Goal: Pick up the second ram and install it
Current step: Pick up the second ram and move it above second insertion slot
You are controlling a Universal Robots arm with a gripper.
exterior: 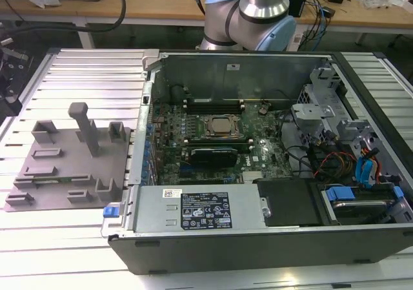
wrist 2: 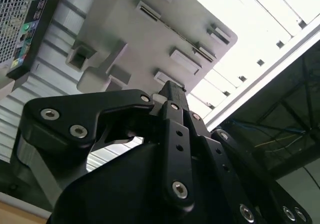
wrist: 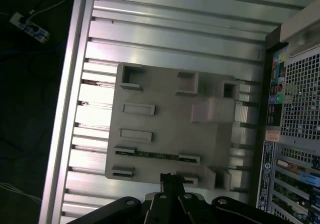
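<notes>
The second ram [wrist: 157, 155] is a thin green stick standing on edge between two holders of the grey fixture plate [wrist: 165, 129]. In the exterior view that plate [exterior: 64, 164] lies to the left of the open computer case, with the ram [exterior: 45, 181] in its second row from the front. My gripper [wrist: 169, 178] hangs high above the plate's edge closest to the ram, clear of it. In the second wrist view the gripper [wrist 2: 172, 90] has its black fingers together with nothing between them. The motherboard [exterior: 219, 145] lies in the case with the CPU socket [exterior: 219, 126] at its middle.
A tall grey post [exterior: 84, 127] rises from the fixture plate. The case holds a black heatsink block [exterior: 210, 154], a power supply [exterior: 193, 209] and cables [exterior: 335, 161] at the exterior view's right. The arm's base [exterior: 248, 12] stands behind the case. Everything rests on a ribbed metal table [exterior: 77, 77].
</notes>
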